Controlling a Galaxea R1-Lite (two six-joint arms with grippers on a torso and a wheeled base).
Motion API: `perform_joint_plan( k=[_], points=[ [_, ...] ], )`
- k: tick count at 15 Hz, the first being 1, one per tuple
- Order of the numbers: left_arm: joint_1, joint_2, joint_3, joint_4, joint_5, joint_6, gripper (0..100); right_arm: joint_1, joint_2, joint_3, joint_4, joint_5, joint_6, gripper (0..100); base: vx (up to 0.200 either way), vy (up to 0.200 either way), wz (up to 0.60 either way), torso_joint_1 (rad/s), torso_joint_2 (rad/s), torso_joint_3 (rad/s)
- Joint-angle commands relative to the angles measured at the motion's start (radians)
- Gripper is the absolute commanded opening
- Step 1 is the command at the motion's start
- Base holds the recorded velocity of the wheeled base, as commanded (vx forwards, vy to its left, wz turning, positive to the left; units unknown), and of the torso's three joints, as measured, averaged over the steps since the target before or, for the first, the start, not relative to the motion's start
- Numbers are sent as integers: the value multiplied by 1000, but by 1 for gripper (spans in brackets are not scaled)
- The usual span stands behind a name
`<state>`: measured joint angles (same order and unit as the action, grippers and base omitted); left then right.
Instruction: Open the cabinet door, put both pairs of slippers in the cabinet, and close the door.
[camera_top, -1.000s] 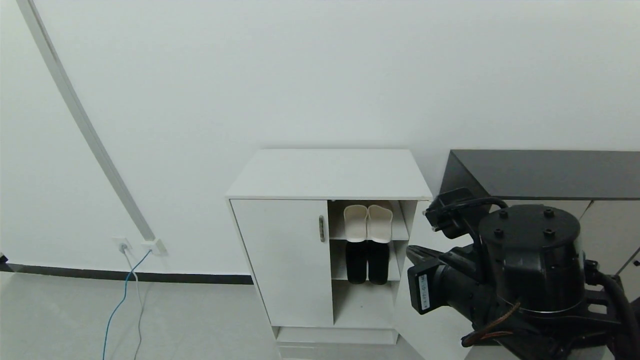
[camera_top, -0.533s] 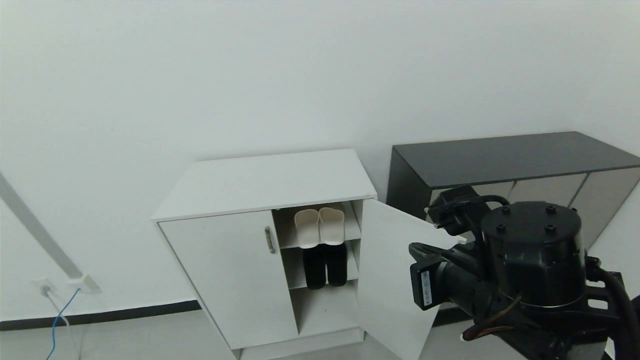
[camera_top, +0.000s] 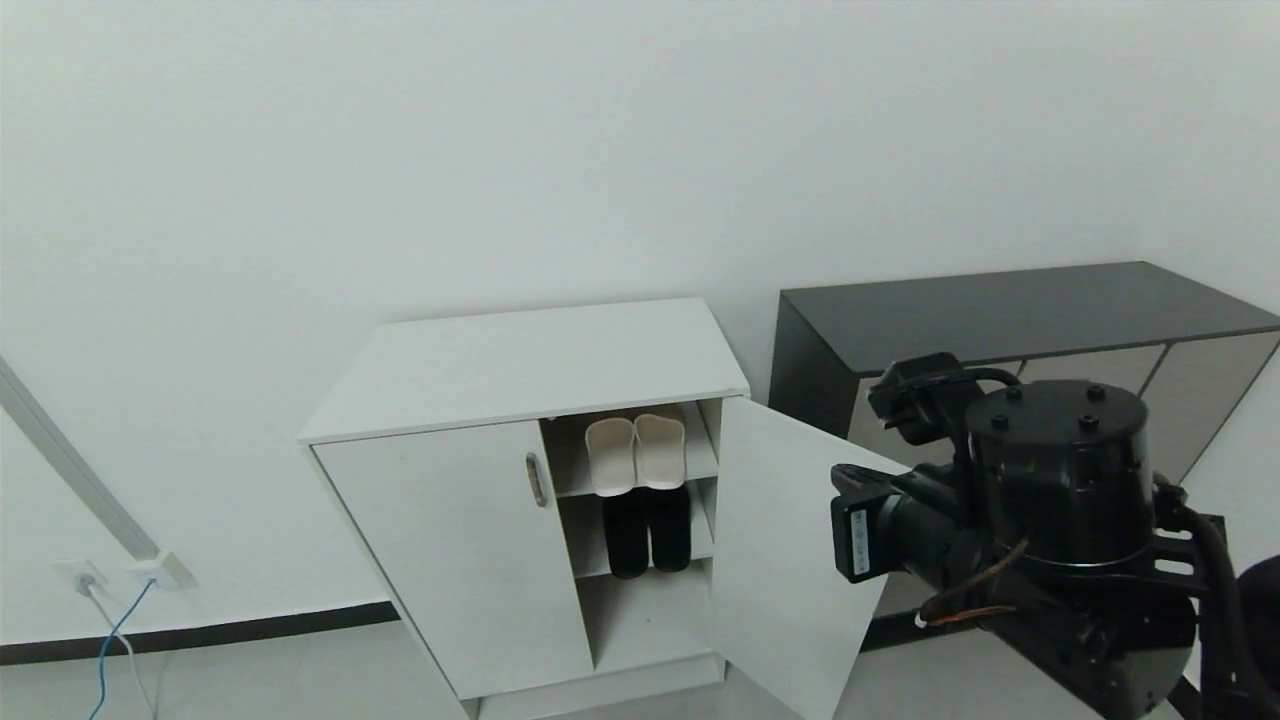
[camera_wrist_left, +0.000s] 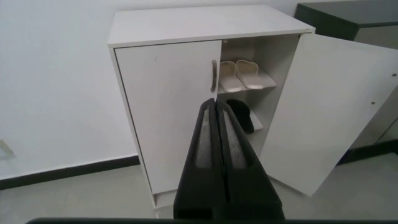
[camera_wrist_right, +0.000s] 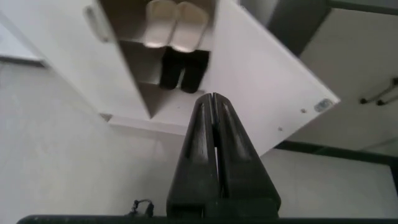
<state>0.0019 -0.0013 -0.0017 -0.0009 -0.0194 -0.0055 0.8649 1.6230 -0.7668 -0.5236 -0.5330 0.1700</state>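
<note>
Cabinet (camera_top: 520, 360) work looks nearly finished in the head view: the door (camera_top: 780, 560) on the right side hangs swung out, the left door (camera_top: 450, 560) is shut with its handle (camera_top: 534, 478) at the inner edge, and both pairs are already inside, the white slippers (camera_top: 635, 452) high up and the black slippers (camera_top: 648, 530) just below them, toes pointing in. By that showing, opening and loading are done and only closing the door is left. A small label (camera_top: 860, 527) sits on the right arm (camera_top: 1000, 540), its print too small to read; no other writing shows. In the left wrist view the left end effector (camera_wrist_left: 216, 109) has its fingers pressed together with nothing between them, apart from the cabinet (camera_wrist_left: 205, 25), facing the left door; the white slippers (camera_wrist_left: 244, 73) and black slippers (camera_wrist_left: 239, 115) lie inside, beside the open door (camera_wrist_left: 329, 112). In the right wrist view the right end effector (camera_wrist_right: 213, 99) is likewise pinched closed and empty, near the door (camera_wrist_right: 267, 93) but not touching it, with the white slippers (camera_wrist_right: 173, 25) and black slippers (camera_wrist_right: 183, 68) beyond.
</note>
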Motion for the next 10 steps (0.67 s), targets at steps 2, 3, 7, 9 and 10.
perform_joint_plan(
  k=[2,3,7,9,10],
  points=[
    [1,1,0,-1,-1,1,0,-161,100,-31,-121,154,-7,0,0,0,0,0,0,0],
    [1,1,0,-1,-1,1,0,-201,123,-48,-130,182,-7,0,0,0,0,0,0,0],
    [1,1,0,-1,-1,1,0,-405,333,-224,-119,277,-6,0,0,0,0,0,0,0],
    [1,1,0,-1,-1,1,0,-452,406,-298,-107,291,-4,0,0,0,0,0,0,0],
    [1,1,0,-1,-1,1,0,-471,434,-332,-92,301,-3,0,0,0,0,0,0,0]
  ],
)
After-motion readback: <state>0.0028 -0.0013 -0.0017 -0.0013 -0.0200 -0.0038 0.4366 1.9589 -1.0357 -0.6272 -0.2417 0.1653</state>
